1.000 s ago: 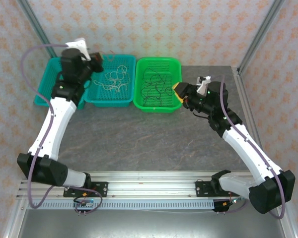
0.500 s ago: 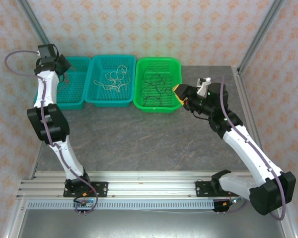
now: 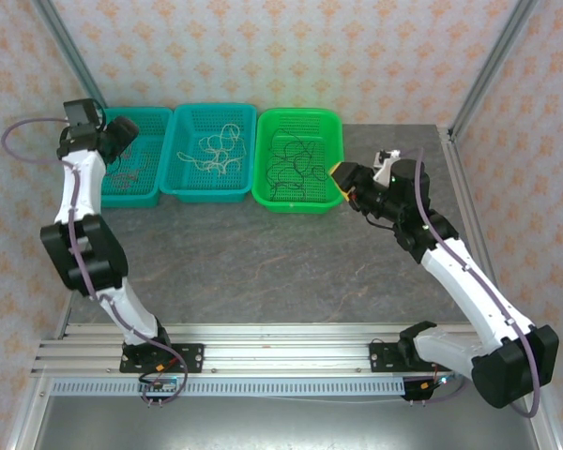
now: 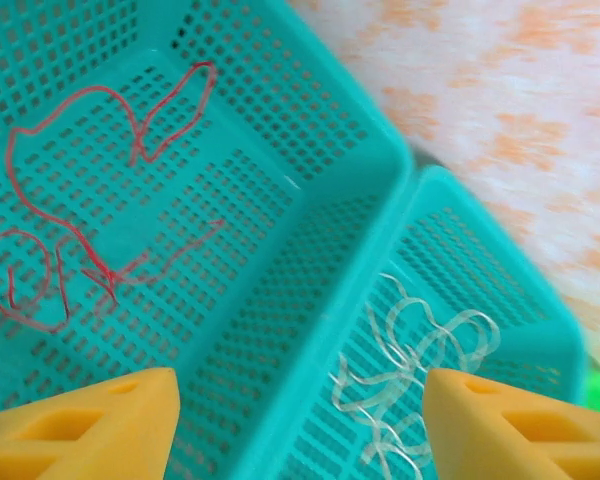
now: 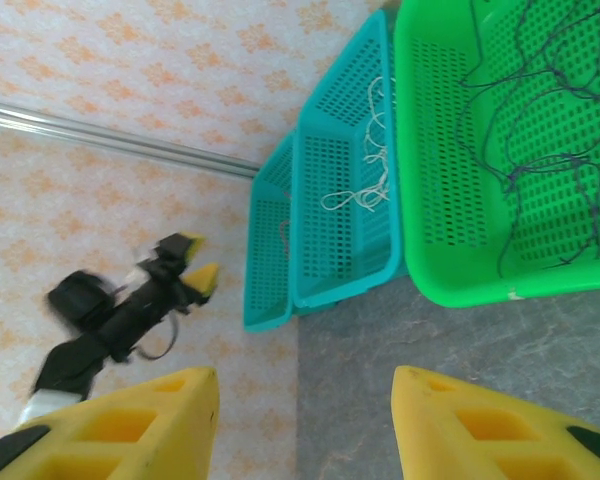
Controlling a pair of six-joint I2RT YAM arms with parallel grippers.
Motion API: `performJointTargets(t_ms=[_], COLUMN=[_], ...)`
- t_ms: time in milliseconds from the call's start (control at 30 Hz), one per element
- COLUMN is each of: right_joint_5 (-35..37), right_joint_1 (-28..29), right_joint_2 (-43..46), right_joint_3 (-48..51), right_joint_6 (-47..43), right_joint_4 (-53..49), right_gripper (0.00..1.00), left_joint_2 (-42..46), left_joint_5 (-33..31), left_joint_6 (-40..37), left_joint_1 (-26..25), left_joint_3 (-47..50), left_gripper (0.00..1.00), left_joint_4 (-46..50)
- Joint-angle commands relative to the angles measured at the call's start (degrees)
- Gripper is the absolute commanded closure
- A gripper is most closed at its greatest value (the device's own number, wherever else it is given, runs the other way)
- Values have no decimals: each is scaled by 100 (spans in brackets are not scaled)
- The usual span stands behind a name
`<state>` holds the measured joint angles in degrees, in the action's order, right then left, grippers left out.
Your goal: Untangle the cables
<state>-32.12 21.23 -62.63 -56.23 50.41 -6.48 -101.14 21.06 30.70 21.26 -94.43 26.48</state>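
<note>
Thin red cables [image 4: 80,230] lie curled in the left teal basket [image 3: 143,192]. White cables [image 3: 216,145] [image 4: 410,350] rest in the middle teal basket [image 3: 211,190]. Black cables [image 3: 296,159] [image 5: 540,130] are spread in the green basket [image 3: 296,200]. My left gripper [image 3: 122,131] [image 4: 300,430] hovers open over the left teal basket, holding nothing. My right gripper [image 3: 342,180] [image 5: 305,425] is open and empty, beside the green basket's right front corner above the table.
The three baskets stand in a row against the patterned back wall. Grey stone tabletop [image 3: 281,262] stretches in front of them. A metal frame post [image 3: 488,66] rises at the back right. The left arm's purple-grey cable [image 3: 23,127] loops out past the table's left edge.
The left arm has swung from the middle basket out to the far left, ending over the left teal basket. The right arm has barely shifted.
</note>
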Motion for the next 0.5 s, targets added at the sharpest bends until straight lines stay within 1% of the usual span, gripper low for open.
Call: performJointTargets(t_ms=[0,133,233,300,367,467], right_joint_5=[259,553,835,1212,1707,2736], right_joint_1=[23,14,14,11,-3,-62], right_joint_2=[-106,-223,-237,-219,-173,-64], right_joint_3=[-193,-223,-166,-79,66,306], right_joint_6=[-450,-690,-932,-1203,-1453,-1630], right_joint_4=[-277,-424,-442,-488,-561,-751], right_gripper=[51,50,50,48,46,41], left_joint_2=[1063,2133,2841,3264,3603,4072], left_joint_5=[258,-15,-372,-678,-920,-1375], left_joint_6=[209,169,24,-288,-448,-676], left_joint_1=[-416,-1167,-1956,-2573,-3123,-3893], left_joint_3=[626,1678,2323,2771,3189,3848], left_gripper=[34,34,34,33,30,19], left_joint_4=[-643,-903,-921,-938,-989,-1094])
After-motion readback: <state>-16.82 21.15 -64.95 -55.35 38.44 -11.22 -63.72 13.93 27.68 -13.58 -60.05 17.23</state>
